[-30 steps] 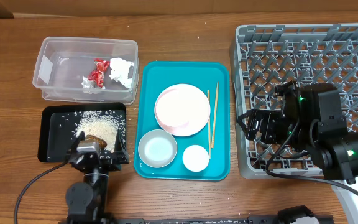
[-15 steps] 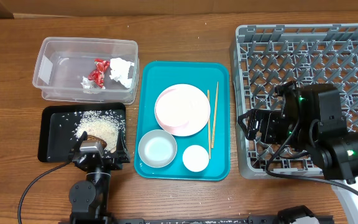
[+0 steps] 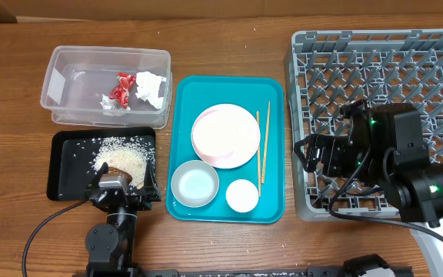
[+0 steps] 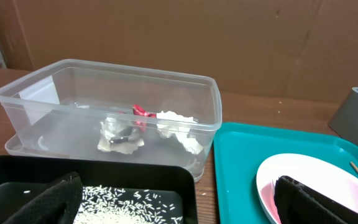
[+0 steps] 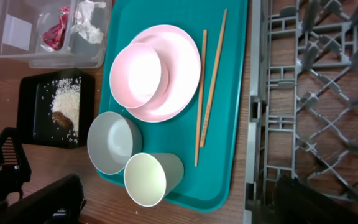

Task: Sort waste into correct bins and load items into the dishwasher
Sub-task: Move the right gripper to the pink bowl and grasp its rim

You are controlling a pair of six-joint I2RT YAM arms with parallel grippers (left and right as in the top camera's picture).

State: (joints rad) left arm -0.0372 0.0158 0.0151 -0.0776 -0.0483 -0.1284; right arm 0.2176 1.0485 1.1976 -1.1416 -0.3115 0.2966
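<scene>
Gaping empty, left pincer (image 4: 179, 200) and right pincer (image 5: 179, 198) flank the teal tray (image 3: 183, 100), whose pink plate (image 3: 241, 123) awaits the rack (image 3: 375, 69).

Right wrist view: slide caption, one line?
Pink bowl on plate, grey bowl, cup and chopsticks on teal tray beside the dish rack.

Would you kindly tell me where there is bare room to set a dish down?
The dish rack is bare beyond the right arm. On the teal tray only the strip between far rim and plate is free; grey bowl, cup and chopsticks crowd the rest.
</scene>
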